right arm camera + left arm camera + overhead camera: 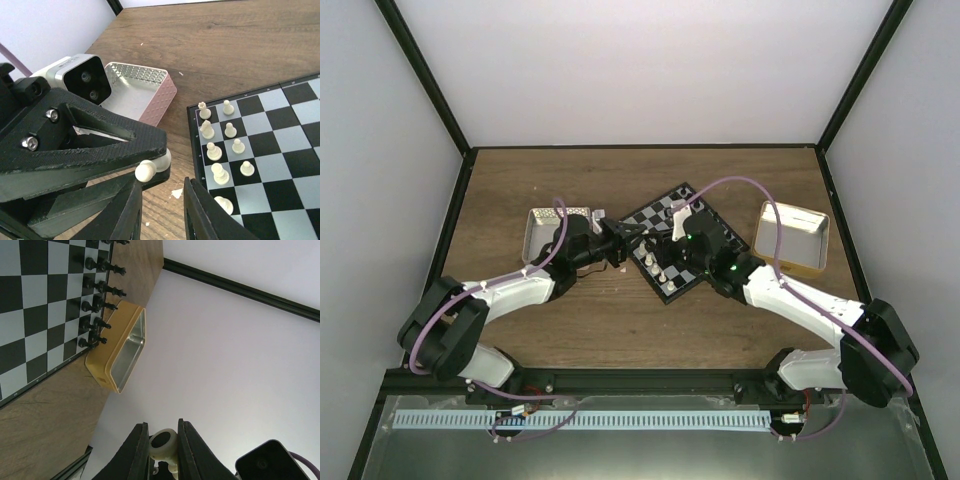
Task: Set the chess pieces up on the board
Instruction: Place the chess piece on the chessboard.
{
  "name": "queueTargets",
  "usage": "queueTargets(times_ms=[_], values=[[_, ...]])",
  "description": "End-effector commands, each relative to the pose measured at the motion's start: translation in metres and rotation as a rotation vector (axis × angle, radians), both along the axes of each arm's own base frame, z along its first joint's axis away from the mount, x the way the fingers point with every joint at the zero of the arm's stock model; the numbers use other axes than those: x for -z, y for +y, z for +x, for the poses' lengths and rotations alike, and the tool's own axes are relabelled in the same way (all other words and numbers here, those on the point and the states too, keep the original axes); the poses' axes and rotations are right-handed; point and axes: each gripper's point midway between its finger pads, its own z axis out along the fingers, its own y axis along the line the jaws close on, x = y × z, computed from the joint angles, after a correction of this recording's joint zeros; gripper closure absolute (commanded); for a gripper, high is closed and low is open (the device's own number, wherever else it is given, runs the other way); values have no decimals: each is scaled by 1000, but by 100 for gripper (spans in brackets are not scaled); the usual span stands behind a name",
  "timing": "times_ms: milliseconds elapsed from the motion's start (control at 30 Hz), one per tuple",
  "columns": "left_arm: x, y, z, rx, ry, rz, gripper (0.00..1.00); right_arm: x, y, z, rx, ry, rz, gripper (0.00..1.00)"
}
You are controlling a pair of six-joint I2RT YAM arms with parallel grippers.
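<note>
My left gripper [162,440] is shut on a cream-white pawn [163,442], held off the table beside the board's [665,205] left corner. In the right wrist view that pawn [150,169] pokes out, head first, between the left gripper's black fingers [100,145]. My right gripper [162,210] is open right under it; the pawn's head sits at the tip of its left finger and nothing is between the jaws. Several white chess pieces [220,150] stand in two rows on the board's near edge [280,150]. Black pieces [100,290] line the far edge.
A pink tray [135,90] with a silvery inside lies left of the board, behind the left gripper. A tan box [795,235] sits right of the board. A small white chip [176,193] lies on the wooden table below the grippers.
</note>
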Motion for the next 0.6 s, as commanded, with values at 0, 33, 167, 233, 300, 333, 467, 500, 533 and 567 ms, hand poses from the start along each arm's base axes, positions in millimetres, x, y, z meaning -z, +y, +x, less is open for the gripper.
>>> queueTargets(times_ms=[0,33,167,233,300,333,467,500,533,567], values=[[-6,-7,-1,21,-19,2,89,-29,6,6,-57,-129,-25,76],[-5,-7,0,20,-16,5,89,-29,7,6,-66,-139,-30,75],[-2,-7,0,21,-13,8,89,-31,8,5,-85,-161,-39,63],[-2,-7,0,21,-13,7,89,-30,9,5,-86,-160,-40,62],[-3,-8,0,24,-17,3,90,-30,9,6,-86,-159,-37,66],[-4,-8,0,24,-19,2,90,-30,9,6,-85,-161,-37,70],[-6,-8,-1,27,-19,1,90,-28,9,9,-76,-164,-40,79],[-5,-8,-1,29,-18,1,90,-28,10,9,-76,-166,-40,80],[-6,-8,-2,30,-20,0,90,-28,10,10,-76,-167,-41,81],[-6,-8,-2,33,-21,-1,90,-28,11,10,-80,-170,-41,83]])
